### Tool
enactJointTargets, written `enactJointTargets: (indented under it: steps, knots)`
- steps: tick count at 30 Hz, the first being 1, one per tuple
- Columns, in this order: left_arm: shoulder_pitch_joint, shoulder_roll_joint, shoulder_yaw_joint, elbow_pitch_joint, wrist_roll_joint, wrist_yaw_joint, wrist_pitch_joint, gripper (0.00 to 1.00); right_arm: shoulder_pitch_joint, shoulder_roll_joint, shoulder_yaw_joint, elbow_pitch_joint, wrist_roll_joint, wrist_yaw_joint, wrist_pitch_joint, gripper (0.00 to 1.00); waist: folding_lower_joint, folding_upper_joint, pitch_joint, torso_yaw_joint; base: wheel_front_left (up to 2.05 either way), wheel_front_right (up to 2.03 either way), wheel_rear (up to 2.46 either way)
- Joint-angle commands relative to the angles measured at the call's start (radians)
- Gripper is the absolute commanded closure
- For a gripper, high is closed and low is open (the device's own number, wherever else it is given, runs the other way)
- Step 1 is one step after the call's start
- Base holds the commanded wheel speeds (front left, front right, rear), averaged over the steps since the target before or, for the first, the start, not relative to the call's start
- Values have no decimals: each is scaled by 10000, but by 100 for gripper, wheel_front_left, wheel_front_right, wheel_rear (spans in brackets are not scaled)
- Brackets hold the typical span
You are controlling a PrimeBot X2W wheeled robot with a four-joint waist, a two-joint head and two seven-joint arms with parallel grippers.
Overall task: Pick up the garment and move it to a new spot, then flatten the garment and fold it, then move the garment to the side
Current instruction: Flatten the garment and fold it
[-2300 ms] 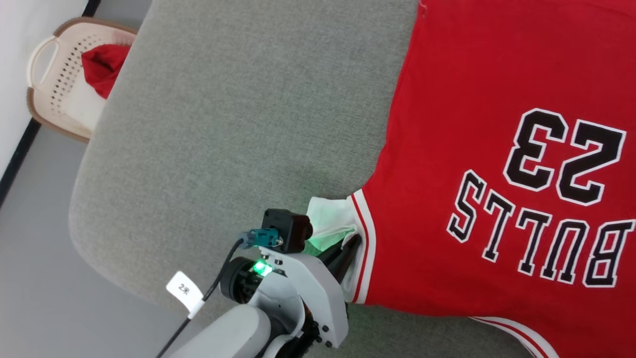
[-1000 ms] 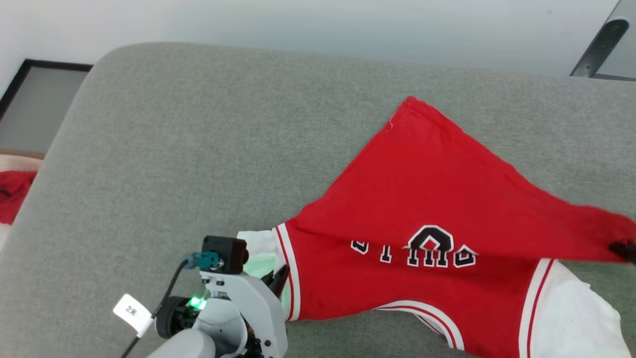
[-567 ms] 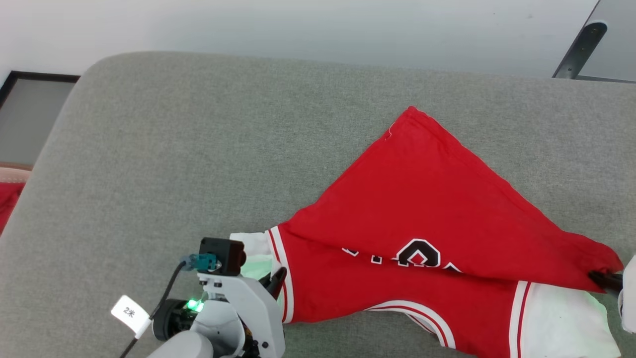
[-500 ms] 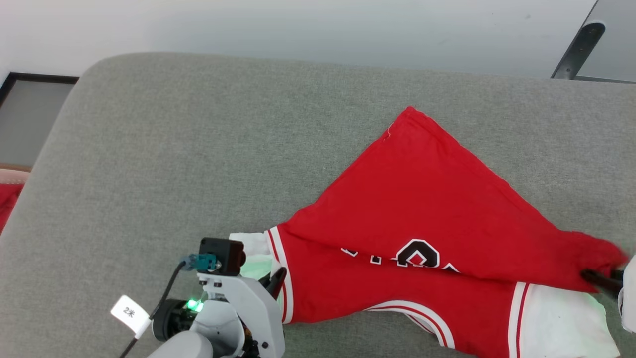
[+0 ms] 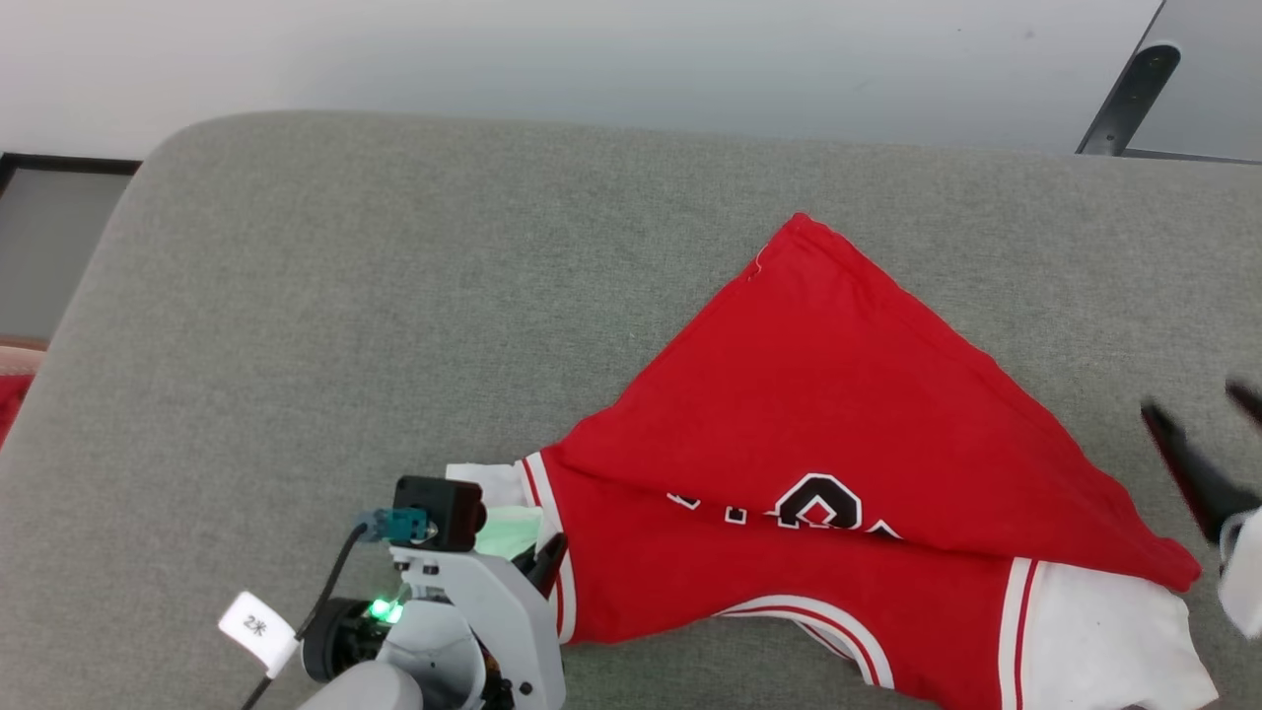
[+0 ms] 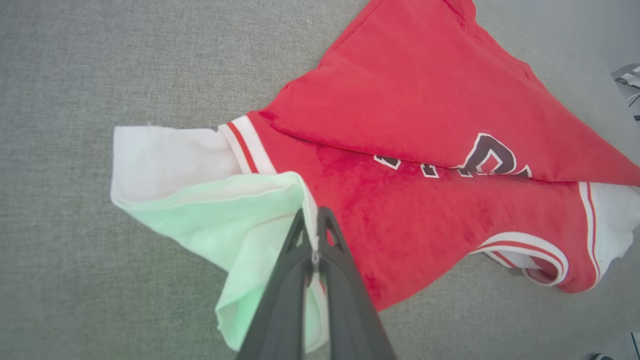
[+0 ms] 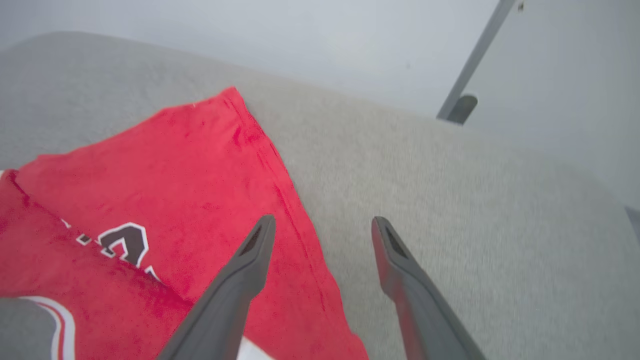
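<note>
Head view: the red shirt (image 5: 838, 414) lies on the grey cushion (image 5: 394, 296), spread from lower centre to the lower right corner of the frame. One red flap is folded over it on a slant, its point toward the upper centre, and it half covers the black lettering. The left gripper (image 5: 547, 557), at lower centre, is pinched on the white sleeve (image 5: 493, 488) at the shirt's left end. The right gripper (image 5: 1191, 396) hovers at the right edge with its jaws spread wide and empty. The shirt lies to its left and below, so this arm looks nearer the folded corner and the right-hand sleeve.

Left wrist view: the two dark fingers meet at lower centre with a thin white sleeve edge between them. The sleeve is limp and creased, tinted green by the wrist light. The red body runs off to the upper right, soft knit with striped trim.

Right wrist view: the fingers stand well apart with red shirt and cushion weave between them. The left finger shows over the shirt's straight red edge, though contact cannot be told. A metal leg (image 7: 470, 65) slants at the upper right.
</note>
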Motion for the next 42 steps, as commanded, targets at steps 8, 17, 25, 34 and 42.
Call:
enactJointTargets:
  steps: [8,17,25,34,42]
  knots:
    - [-144,-140,-133,4,26,-71,-10,100,-1642,-53,1104,781,-1686,2,-4184,0,0,-1,10,243,0,0,0]
    - [-217,-348,-274,82,-4,-217,-44,100,-3469,112,2155,2620,-1895,2,-4821,0,0,-1,158,836,0,0,0]
    - [-781,-919,-632,304,160,-606,-60,100,-6204,-416,4039,5255,-255,-4,-2187,0,0,-1,888,1896,0,0,0]
    - [-1469,-1866,-988,829,267,-1119,-282,100,-8744,-843,5733,8178,1426,-1,1346,0,0,-1,1913,3088,0,0,0]
    - [-1678,-2399,-1092,1446,187,-1461,-594,100,-9804,-489,6311,10091,1800,1,3236,0,0,-1,2352,3549,0,0,0]
